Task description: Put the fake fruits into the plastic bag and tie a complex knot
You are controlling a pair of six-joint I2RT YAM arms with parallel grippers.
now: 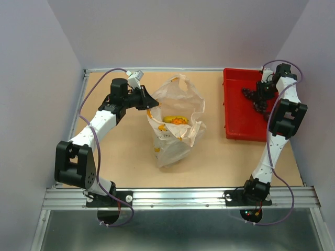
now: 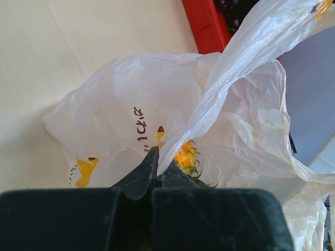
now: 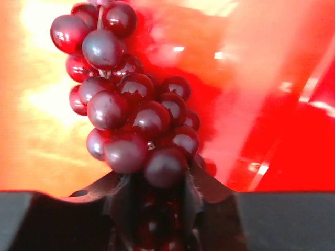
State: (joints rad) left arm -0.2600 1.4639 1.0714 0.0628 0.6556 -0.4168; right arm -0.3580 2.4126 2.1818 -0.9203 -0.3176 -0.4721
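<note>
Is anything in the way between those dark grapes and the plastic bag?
Only the near wall of the red tray, since the grapes lie inside it. Past that, bare table reaches the bag.

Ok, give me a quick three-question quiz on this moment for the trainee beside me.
1. True or false: the grape cluster already lies inside the plastic bag.
2. The left gripper is: A) open in mid-air, B) shut on the bag's edge, C) resting in the tray.
3. Fill in: the right gripper has its fingers around the ___.
Key: 1 false, it is in the red tray; 2 B; 3 grape cluster.
</note>
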